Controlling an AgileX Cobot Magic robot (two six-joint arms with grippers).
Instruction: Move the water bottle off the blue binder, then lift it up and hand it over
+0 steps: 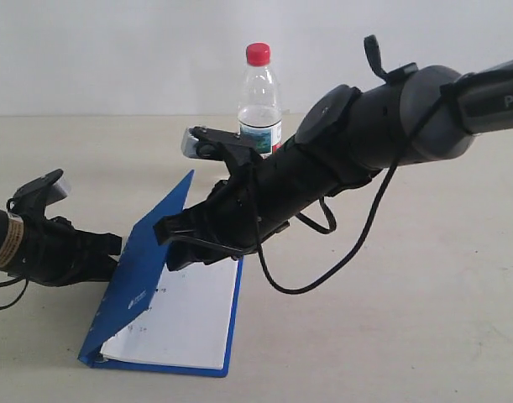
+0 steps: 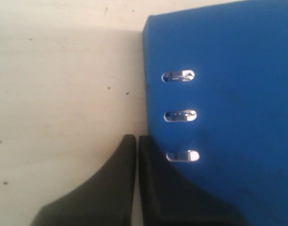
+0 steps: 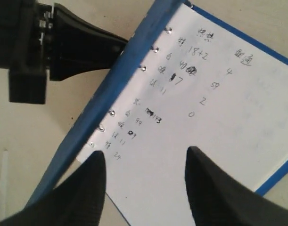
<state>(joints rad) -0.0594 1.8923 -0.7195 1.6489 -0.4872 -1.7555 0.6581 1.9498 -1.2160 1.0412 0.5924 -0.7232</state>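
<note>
One water bottle stood on the one tabletop, with one red cap; one blue binder lay there; two arms were in view, the left arm and the right arm, each with two dark jaws; one black cable hung from the right arm; the left wrist view showed three slots in the binder; the right wrist view showed six metal studs along its spine.

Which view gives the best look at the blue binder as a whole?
The exterior view: it shows nearly the whole blue binder, cover tilted up, white pages exposed. The left wrist view shows only a patch of blue cover with three slots; the right wrist view shows the handwritten page and the ringed edge.
</note>
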